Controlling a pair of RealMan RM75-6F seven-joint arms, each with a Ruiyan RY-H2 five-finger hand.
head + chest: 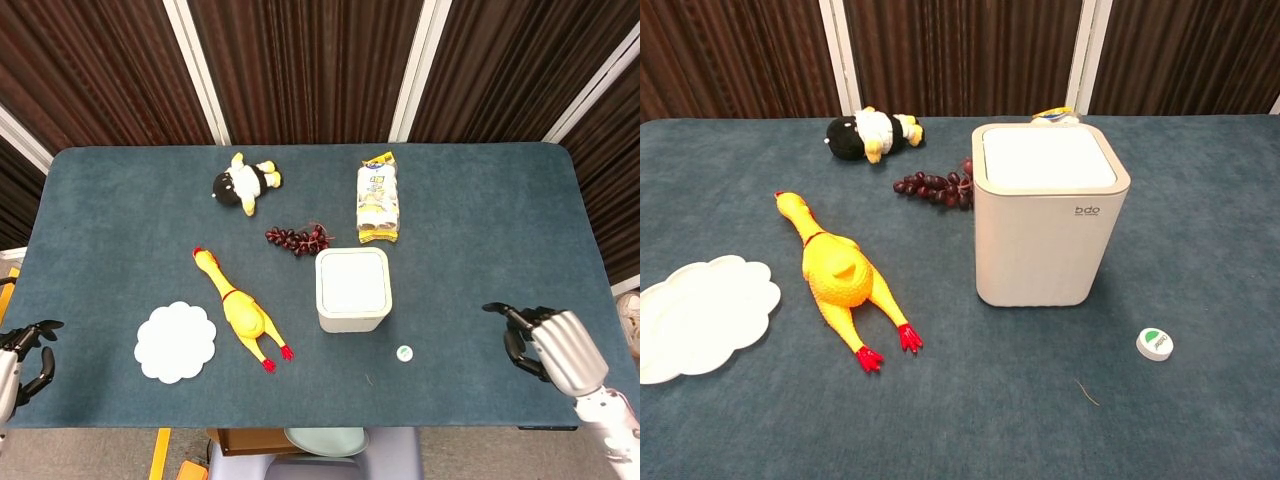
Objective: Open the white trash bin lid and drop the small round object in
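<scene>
We are seeing the small round object (404,353) lying near the white trash bin (353,290), well left of our right hand (553,345), seemingly half-curled, holding nothing.

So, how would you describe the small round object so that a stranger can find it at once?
Find the white bin mid-table. The small round object lies on the cloth near its front right corner, toward the right robot hand. It is the only tiny white disc with a green mark.
</scene>
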